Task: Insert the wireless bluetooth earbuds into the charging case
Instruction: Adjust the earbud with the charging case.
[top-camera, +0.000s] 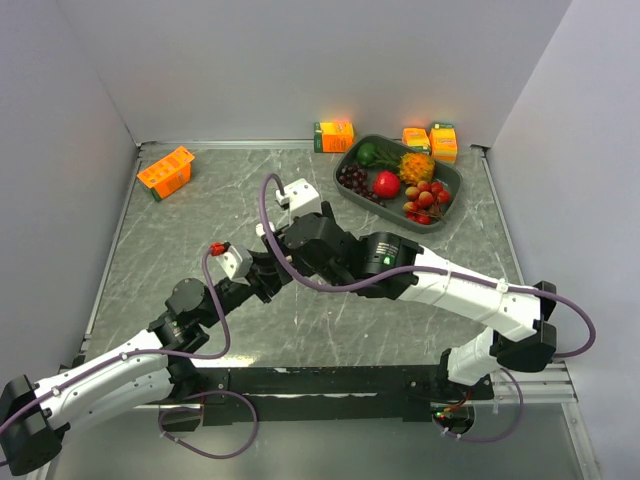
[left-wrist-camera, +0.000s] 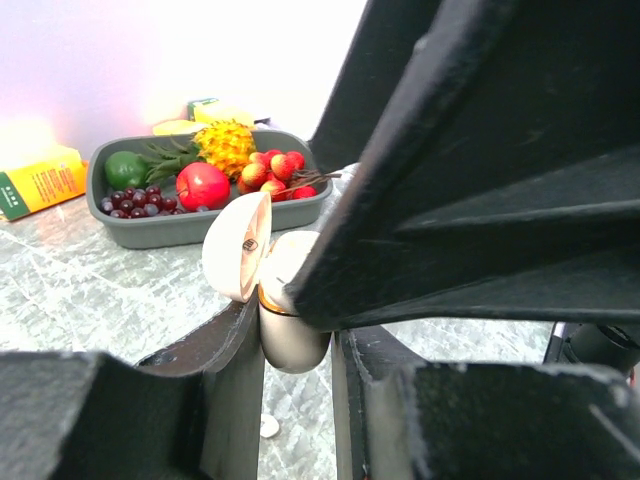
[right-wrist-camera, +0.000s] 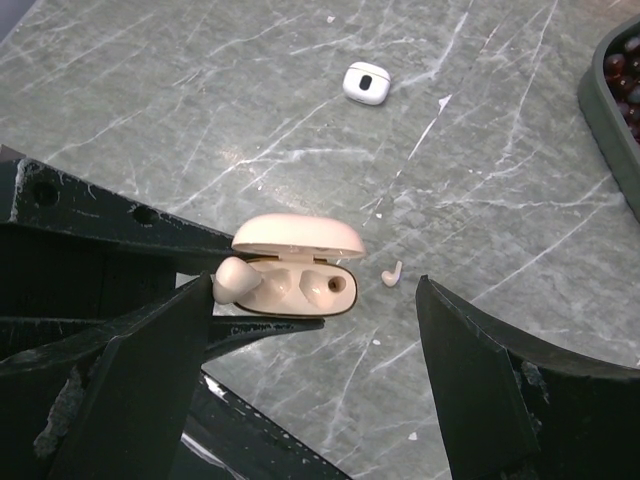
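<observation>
The wireless bluetooth earbuds (right-wrist-camera: 235, 280) that showed were two, both beige. One sat at the 9 o'clock end of the open charging case (right-wrist-camera: 300, 290), its rounded head standing proud of the socket; whether it was fully home could not be told. The loose earbud (right-wrist-camera: 392, 273) lay on the surface (right-wrist-camera: 200, 110) well below the raised case, at its 3 o'clock, apart from it.

The left jaws were closed tight on the lower body of the case. That grip seemed chosen to leave the lid (right-wrist-camera: 298, 235) free to stand open and to turn the sockets up toward the other arm. The empty socket (right-wrist-camera: 335, 287) at the 3 o'clock end faced the loose earbud, which probably belonged there.

The right jaws stood wide apart with nothing in them, poised above so that case and loose earbud both fell between the two fingers in the wrist view. They looked set either to press the proud earbud down or to fetch the loose one. A closed white case (right-wrist-camera: 365, 82) rested well apart, toward 1 o'clock, untouched.
</observation>
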